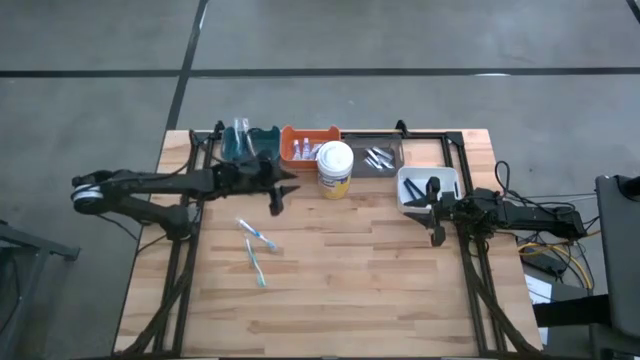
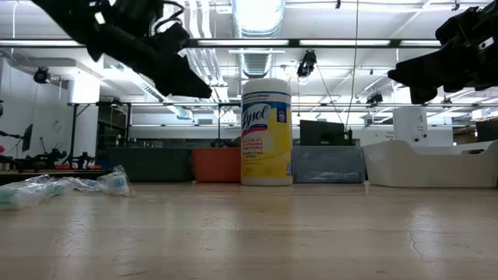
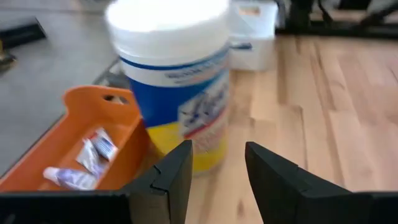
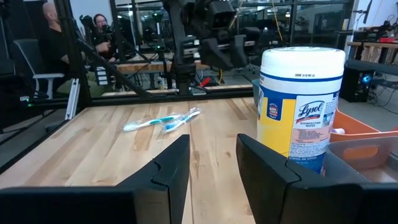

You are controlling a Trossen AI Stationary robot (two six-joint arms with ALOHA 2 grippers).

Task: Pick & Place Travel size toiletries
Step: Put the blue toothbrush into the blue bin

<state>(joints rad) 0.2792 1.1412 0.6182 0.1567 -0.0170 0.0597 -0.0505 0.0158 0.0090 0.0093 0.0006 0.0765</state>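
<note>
Two teal-blue toothbrushes [image 1: 256,248] in clear wrappers lie flat on the wood, left of centre; they also show in the right wrist view [image 4: 163,121] and low at the left [image 2: 70,187]. Mini tubes [image 3: 90,163] lie in the orange bin [image 1: 308,146]. My left gripper [image 1: 282,192] hovers open beside the teal and orange bins, above the table, facing the wipes canister [image 3: 175,81]; nothing is between its fingers [image 3: 217,152]. My right gripper [image 1: 436,212] hovers open by the white bin [image 1: 428,187], pointing toward the table's left [image 4: 213,144].
A white-lidded yellow wipes canister [image 1: 334,168] stands upright in front of the bin row. The teal bin [image 1: 250,143] holds wrapped brushes, the grey bin [image 1: 378,157] holds silvery items, and the white bin holds dark pieces. Bare wood lies near the front edge [image 1: 380,290]. People sit beyond the table [image 4: 99,28].
</note>
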